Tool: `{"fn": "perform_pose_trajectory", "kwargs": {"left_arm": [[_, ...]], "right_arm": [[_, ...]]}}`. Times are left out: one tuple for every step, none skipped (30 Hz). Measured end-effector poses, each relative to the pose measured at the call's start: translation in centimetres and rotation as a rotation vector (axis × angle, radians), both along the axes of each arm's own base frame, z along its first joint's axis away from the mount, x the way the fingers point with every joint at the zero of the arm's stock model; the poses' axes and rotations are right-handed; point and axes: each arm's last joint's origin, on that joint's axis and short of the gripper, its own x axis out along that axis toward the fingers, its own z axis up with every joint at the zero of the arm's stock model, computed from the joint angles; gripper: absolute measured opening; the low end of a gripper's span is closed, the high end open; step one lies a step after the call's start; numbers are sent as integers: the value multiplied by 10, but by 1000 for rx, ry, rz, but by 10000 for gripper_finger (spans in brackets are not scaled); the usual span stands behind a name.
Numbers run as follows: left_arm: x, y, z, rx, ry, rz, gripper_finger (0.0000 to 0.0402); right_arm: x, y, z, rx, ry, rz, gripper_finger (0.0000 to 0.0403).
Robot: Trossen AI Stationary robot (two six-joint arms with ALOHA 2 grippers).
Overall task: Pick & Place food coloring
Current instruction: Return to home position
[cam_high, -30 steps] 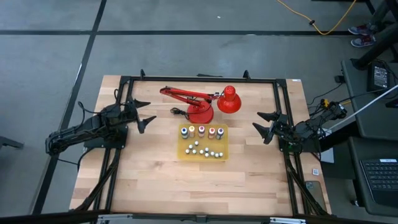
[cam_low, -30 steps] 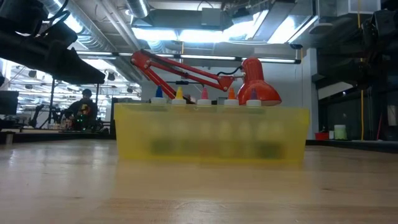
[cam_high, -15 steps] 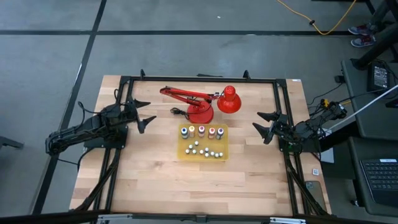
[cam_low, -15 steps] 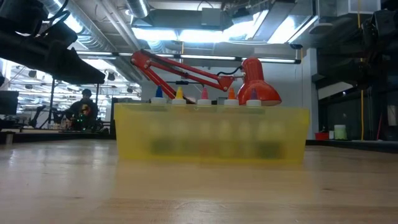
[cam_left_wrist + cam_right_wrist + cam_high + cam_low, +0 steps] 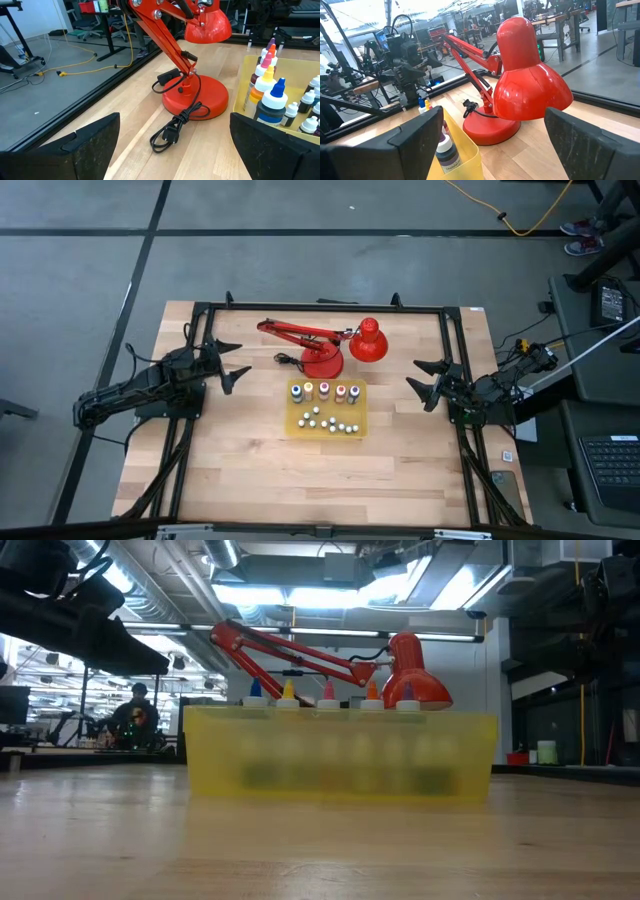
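Note:
The food coloring is a set of tiny bottles in a yellow tray (image 5: 296, 422) at the table's middle. One row stands upright (image 5: 324, 391) along the tray's far side; several smaller ones (image 5: 330, 421) lie in front of it. Their coloured tips (image 5: 328, 692) show above the tray wall (image 5: 340, 755). My left gripper (image 5: 238, 360) waits open at the table's left, pointing toward the tray, with nothing between its fingers (image 5: 95, 145). My right gripper (image 5: 415, 376) waits open at the table's right, also with nothing in it. The blue-capped bottle (image 5: 273, 98) and a purple one (image 5: 448, 150) show in the wrist views.
A big red desk lamp stands just beyond the tray, its base (image 5: 322, 361) on the wood and its shade in the air, its black cord (image 5: 175, 127) coiled beside the base. A black frame (image 5: 320, 306) rims the table. Bare wood lies near the front edge (image 5: 320, 480).

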Motion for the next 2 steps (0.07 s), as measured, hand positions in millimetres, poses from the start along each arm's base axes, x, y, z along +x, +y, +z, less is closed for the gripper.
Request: {"fn": "perform_pose_trajectory", "kwargs": {"left_arm": [[0, 0, 0, 0, 0, 0, 366], [0, 0, 0, 0, 0, 0, 366]], "right_arm": [[0, 0, 0, 0, 0, 0, 347], [0, 0, 0, 0, -1, 0, 347]]}}
